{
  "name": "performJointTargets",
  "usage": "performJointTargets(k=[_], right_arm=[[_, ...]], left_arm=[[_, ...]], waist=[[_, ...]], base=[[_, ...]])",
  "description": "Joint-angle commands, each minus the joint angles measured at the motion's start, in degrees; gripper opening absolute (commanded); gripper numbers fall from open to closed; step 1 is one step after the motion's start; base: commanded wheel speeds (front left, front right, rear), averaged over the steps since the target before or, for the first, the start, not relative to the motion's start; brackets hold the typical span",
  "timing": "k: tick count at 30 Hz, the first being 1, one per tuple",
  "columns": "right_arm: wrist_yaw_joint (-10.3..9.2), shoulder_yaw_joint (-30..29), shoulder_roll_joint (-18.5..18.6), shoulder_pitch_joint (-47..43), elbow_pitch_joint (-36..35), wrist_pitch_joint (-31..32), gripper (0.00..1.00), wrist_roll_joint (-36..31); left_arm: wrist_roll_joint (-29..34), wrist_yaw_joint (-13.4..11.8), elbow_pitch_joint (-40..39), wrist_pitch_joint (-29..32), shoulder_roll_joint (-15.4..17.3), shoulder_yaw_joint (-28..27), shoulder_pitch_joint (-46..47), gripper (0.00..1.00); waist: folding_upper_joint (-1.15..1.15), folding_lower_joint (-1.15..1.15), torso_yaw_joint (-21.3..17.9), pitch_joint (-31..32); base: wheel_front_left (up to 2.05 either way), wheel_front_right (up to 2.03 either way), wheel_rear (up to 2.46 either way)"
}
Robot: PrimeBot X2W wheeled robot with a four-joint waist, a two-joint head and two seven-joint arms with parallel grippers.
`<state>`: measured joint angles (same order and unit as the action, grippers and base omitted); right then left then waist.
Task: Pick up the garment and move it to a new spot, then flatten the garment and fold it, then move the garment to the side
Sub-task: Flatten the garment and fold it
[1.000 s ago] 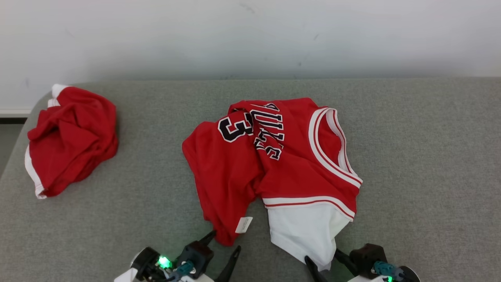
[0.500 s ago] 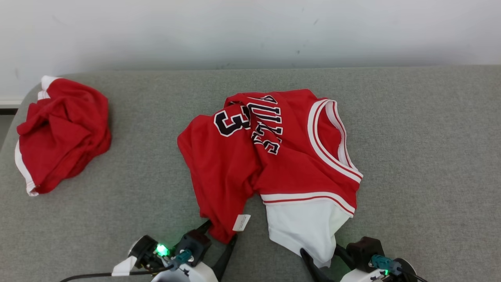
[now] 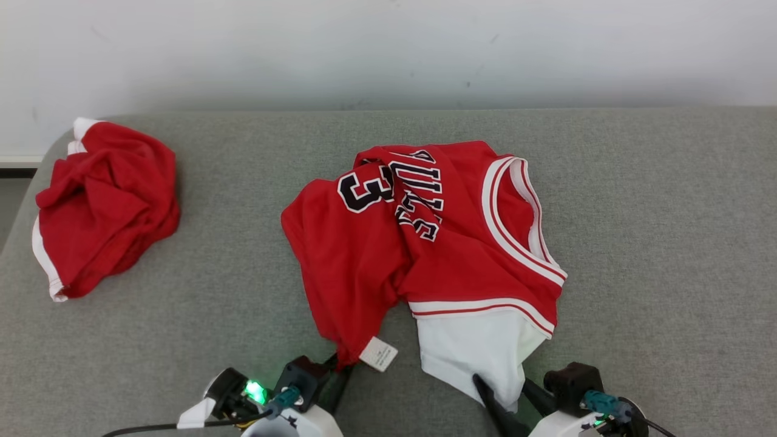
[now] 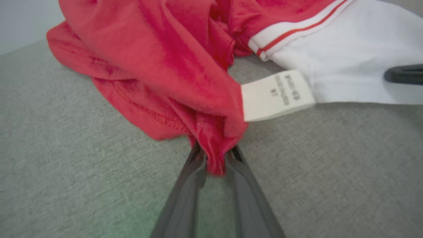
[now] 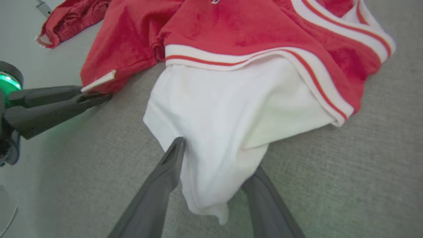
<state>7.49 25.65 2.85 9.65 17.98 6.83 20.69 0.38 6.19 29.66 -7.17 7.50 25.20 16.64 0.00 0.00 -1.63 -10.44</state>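
The garment (image 3: pixel 425 243), a red jersey with black lettering, striped trim and a white underlayer, lies crumpled in the middle of the grey padded surface (image 3: pixel 668 243). My left gripper (image 3: pixel 340 367) is at its near red corner. In the left wrist view the left gripper (image 4: pixel 214 155) is shut on a bunched tip of the garment (image 4: pixel 158 66), beside the white label (image 4: pixel 276 96). My right gripper (image 3: pixel 501 385) straddles the white tip. In the right wrist view the right gripper (image 5: pixel 216 157) is open, with the garment (image 5: pixel 238 109) hanging between its spread fingers.
A second red cloth (image 3: pixel 103 206) with white trim lies bunched at the far left, near the surface's rounded left edge. A pale wall (image 3: pixel 388 48) rises behind the surface. Bare grey padding stretches to the right of the jersey.
My left gripper has shut on the red corner that lay between its open fingers. The right gripper's fingers have drawn in slightly around the white tip. The head camera shifted a little.
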Motion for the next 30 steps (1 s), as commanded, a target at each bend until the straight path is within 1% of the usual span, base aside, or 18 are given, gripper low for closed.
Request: performJointTargets(k=[1, 2, 6, 9, 11, 14, 17, 23, 27, 30], right_arm=[[-0.01, -0.49, 0.11, 0.98, 0.37, -0.63, 0.04, 0.31], [0.00, -0.91, 0.12, 1.04, 0.79, -1.06, 0.00, 0.48], [0.00, -1.37, 0.11, 1.34, 1.91, -2.72, 0.00, 2.69], [0.00, -1.91, 0.11, 1.47, 0.99, -3.96, 0.00, 6.59], [0.00, -2.64, 0.11, 1.27, -1.03, -4.39, 0.00, 10.28], [0.00, -4.72, 0.11, 0.50, -6.55, -3.50, 0.00, 16.10], [0.00, -8.91, 0.84, -0.67, -14.53, -1.21, 0.00, 21.74], [0.01, -19.12, 3.91, -2.39, -32.52, 6.67, 0.00, 30.13], [0.01, -26.63, 3.71, -1.99, -43.61, 12.76, 0.00, 34.04], [0.01, -32.24, 2.91, 0.16, -50.36, 17.56, 0.00, 36.48]], left_arm=[[-0.35, 0.11, 0.51, -0.25, -0.04, 0.11, 0.59, 0.00], [-0.50, 0.16, 0.67, -0.27, -0.09, 0.20, 0.81, 0.00], [-1.46, 0.27, 1.46, -0.43, -0.20, 0.41, 1.56, 0.00], [-3.36, 0.44, 1.24, -0.30, 0.39, -0.61, 1.40, 0.00], [-4.93, 0.59, -0.06, 0.26, 0.85, -1.72, 0.50, 0.00], [-8.65, 0.76, -4.31, 2.29, 2.48, -3.51, -1.49, 0.00], [-12.57, 1.11, -12.05, 6.47, 5.13, -4.79, -3.55, 0.00], [-22.74, 1.26, -34.40, 19.07, 10.95, -7.19, -6.72, 0.00], [-28.39, 1.28, -49.08, 27.57, 14.63, -9.64, -4.95, 0.00], [-32.92, 1.02, -56.84, 33.86, 16.73, -11.74, -2.68, 0.00]], waist=[[0.00, 0.00, 0.06, 0.04], [0.00, 0.00, 0.16, 0.12], [0.00, 0.00, 0.39, 0.75], [0.00, 0.00, 0.20, 1.69], [0.00, 0.00, -0.04, 2.58], [0.00, 0.00, -0.46, 4.24], [0.00, 0.00, -0.63, 6.16], [0.00, 0.00, -0.18, 9.77], [0.00, 0.00, 0.21, 11.04], [0.00, 0.00, 0.20, 11.30]], base=[[0.00, 0.00, 0.00], [0.00, 0.00, 0.00], [0.00, 0.00, 0.00], [0.00, 0.00, 0.00], [0.00, 0.00, 0.00], [0.00, 0.00, 0.00], [0.00, 0.00, 0.00], [0.00, 0.00, 0.00], [0.00, 0.00, 0.00], [0.00, 0.00, 0.00]])
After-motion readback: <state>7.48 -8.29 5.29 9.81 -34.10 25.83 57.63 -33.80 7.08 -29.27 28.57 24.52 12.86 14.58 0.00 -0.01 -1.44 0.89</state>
